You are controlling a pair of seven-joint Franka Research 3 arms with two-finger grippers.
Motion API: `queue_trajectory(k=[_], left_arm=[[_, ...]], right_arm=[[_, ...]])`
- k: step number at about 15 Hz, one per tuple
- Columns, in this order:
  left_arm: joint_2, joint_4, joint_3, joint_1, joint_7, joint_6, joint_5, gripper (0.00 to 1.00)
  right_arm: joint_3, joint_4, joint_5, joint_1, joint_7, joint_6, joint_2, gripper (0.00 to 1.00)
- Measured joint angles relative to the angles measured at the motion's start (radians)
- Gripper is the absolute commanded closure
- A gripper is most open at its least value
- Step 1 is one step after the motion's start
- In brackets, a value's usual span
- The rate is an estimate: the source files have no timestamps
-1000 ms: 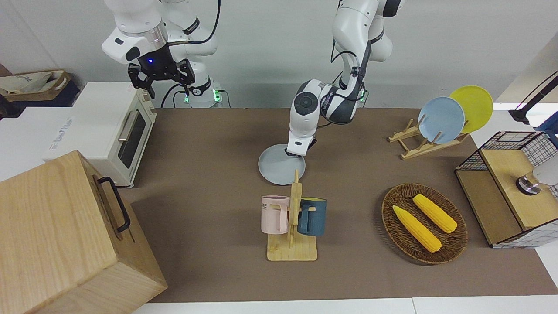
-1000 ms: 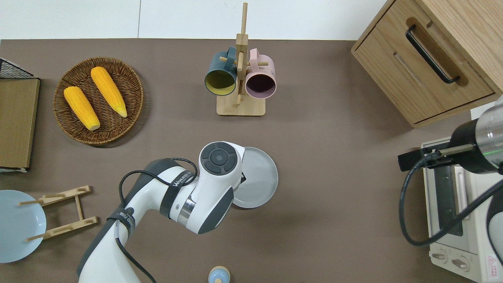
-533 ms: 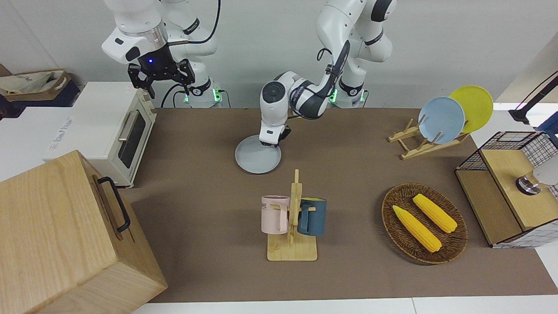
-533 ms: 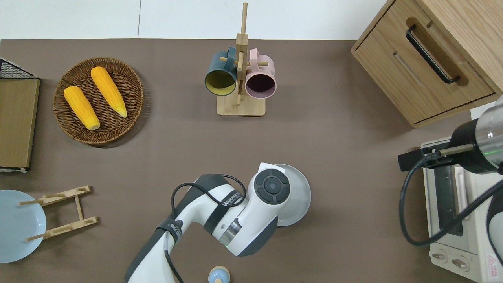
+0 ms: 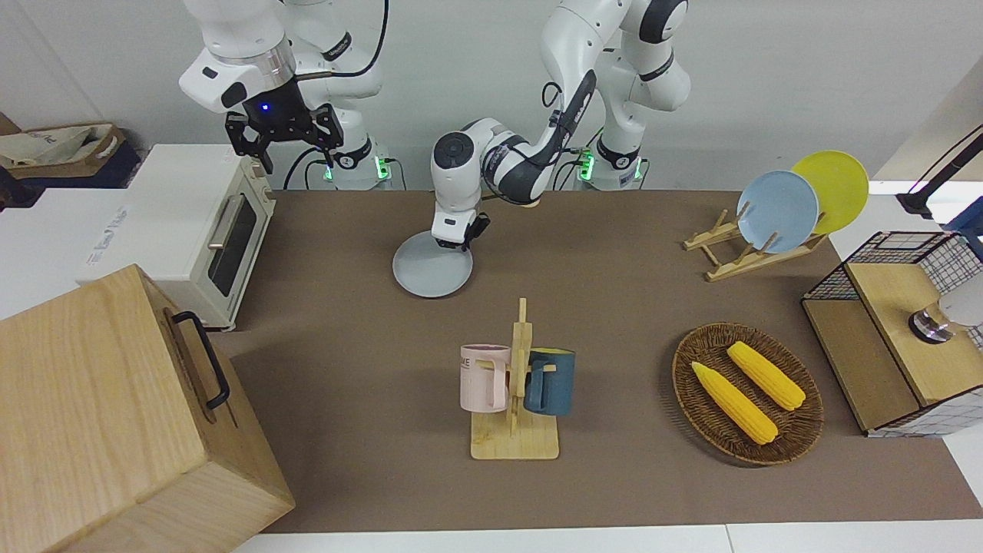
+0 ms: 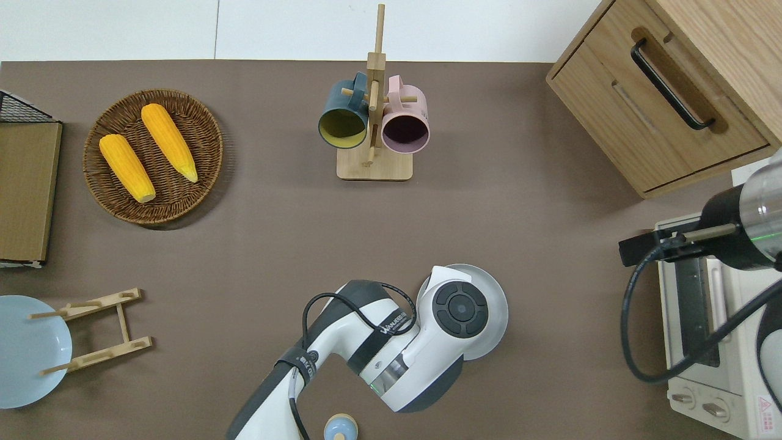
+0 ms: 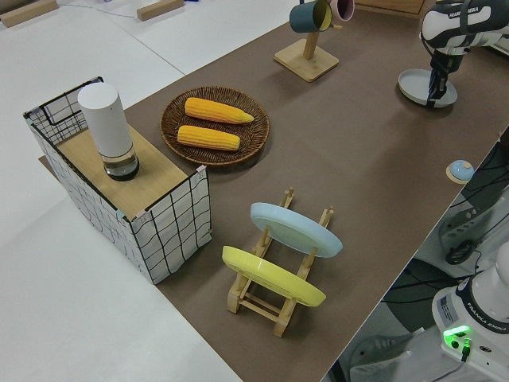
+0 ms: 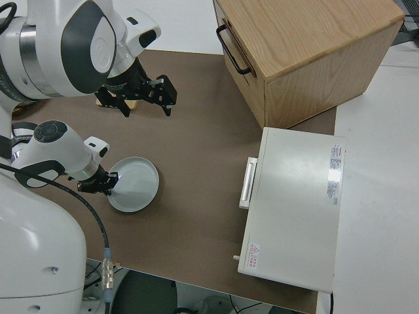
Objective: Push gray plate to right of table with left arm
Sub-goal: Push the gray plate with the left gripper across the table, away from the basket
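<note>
The left arm (image 5: 530, 150) is reaching down with its wrist bent toward the right arm's end of the table (image 5: 345, 399), and the left gripper (image 5: 459, 240) is planted on the gray plate (image 5: 430, 269), at the part of the rim nearest the robots. The fingers appear drawn close together and pressed down on the plate surface rather than clamped around it, though the overhead view hides them under the wrist housing, so this is a reading from the front and right side views only. The plate lies flat on the brown cover, nearer to the robots than the wooden mug stand (image 5: 516, 399) with its pink mug (image 5: 484, 376) and dark blue mug (image 5: 550, 382), and well apart from that stand. In the overhead view the gray plate (image 6: 489, 308) sits past the table's middle toward the right arm's end, yet a wide stretch of bare cover separates it from the white toaster oven (image 5: 201, 230) and the wooden drawer cabinet (image 5: 115, 415). Judgement: the push is at or near its end; contact is made and the plate is on the correct half. The right arm (image 5: 246, 61) is parked, with the fingers of the right gripper (image 5: 284, 142) spread wide and holding nothing. The wicker basket (image 5: 749, 395) with two corn cobs and the plate rack (image 5: 737, 246) are well clear of the work.
</note>
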Motion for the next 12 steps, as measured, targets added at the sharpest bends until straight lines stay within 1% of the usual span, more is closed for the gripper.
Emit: queue_trajectory(k=[1, 2, 4, 6, 9, 12], left_arm=[[0.003, 0.001, 0.002, 0.000, 0.017, -0.001, 0.002, 0.03], [0.005, 0.005, 0.005, 0.001, 0.051, -0.013, 0.002, 0.01], [0.006, 0.031, 0.013, 0.005, 0.113, -0.082, 0.001, 0.00], [0.005, 0.085, 0.023, 0.014, 0.146, -0.167, 0.001, 0.00], [0.005, 0.148, 0.021, 0.044, 0.184, -0.243, 0.001, 0.00], [0.000, 0.177, 0.021, 0.056, 0.227, -0.298, 0.001, 0.00]], right_arm=[[0.000, 0.000, 0.000, 0.000, 0.000, 0.000, 0.000, 0.017], [0.000, 0.000, 0.000, 0.000, 0.000, 0.000, 0.000, 0.017], [0.000, 0.000, 0.000, 0.000, 0.000, 0.000, 0.000, 0.017], [0.000, 0.000, 0.000, 0.000, 0.000, 0.000, 0.000, 0.017], [0.000, 0.000, 0.000, 0.000, 0.000, 0.000, 0.000, 0.017], [0.000, 0.000, 0.000, 0.000, 0.000, 0.000, 0.000, 0.017]])
